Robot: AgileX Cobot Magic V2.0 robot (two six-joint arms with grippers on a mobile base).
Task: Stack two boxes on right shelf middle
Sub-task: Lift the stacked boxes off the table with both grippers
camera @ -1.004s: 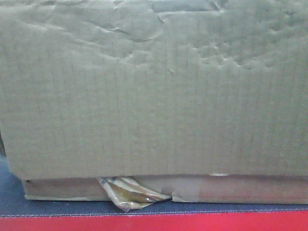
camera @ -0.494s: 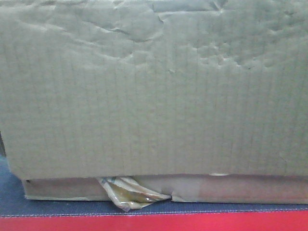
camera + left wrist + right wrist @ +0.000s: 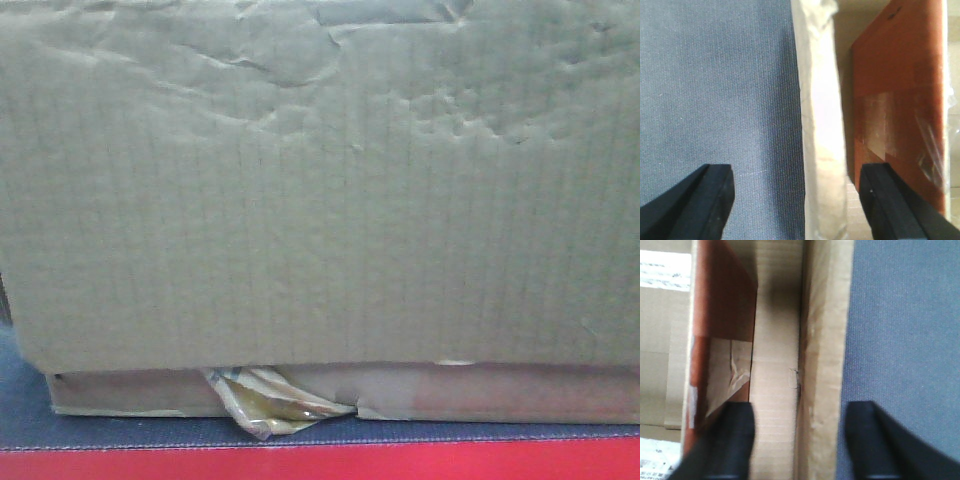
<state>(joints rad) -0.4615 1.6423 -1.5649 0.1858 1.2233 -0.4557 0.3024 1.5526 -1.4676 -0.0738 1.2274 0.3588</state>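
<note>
Nothing has shifted since a second ago: the front view shows both boxes and the scrap of tape in the same places.

The large box (image 3: 320, 200) fills nearly the whole front view, its brown corrugated face dented and creased along the top. It sits on the flatter box (image 3: 500, 392), of which only a low strip shows beneath it. A crumpled yellowish tape scrap (image 3: 270, 405) sticks out from the flatter box's front, left of centre. Both boxes rest on a dark grey surface (image 3: 120, 428) with a red edge (image 3: 320, 462) along the bottom of the view.

In the left wrist view, the left end effector (image 3: 797, 172) has its black fingers (image 3: 715, 195) spread apart, one on either side of an upright pale cardboard wall (image 3: 822, 150), with a gap showing on both sides. Grey woven material lies to the left of the wall and an orange-brown panel (image 3: 900, 100) to its right.

In the right wrist view, which is blurred, the right end effector (image 3: 801, 410) is also spread apart astride a cardboard wall (image 3: 825, 365). One finger is inside the carton and the other is over the grey material. An orange-brown flap (image 3: 722, 300) with a patch of clear tape stands at the left. I cannot tell which box either wall belongs to.
</note>
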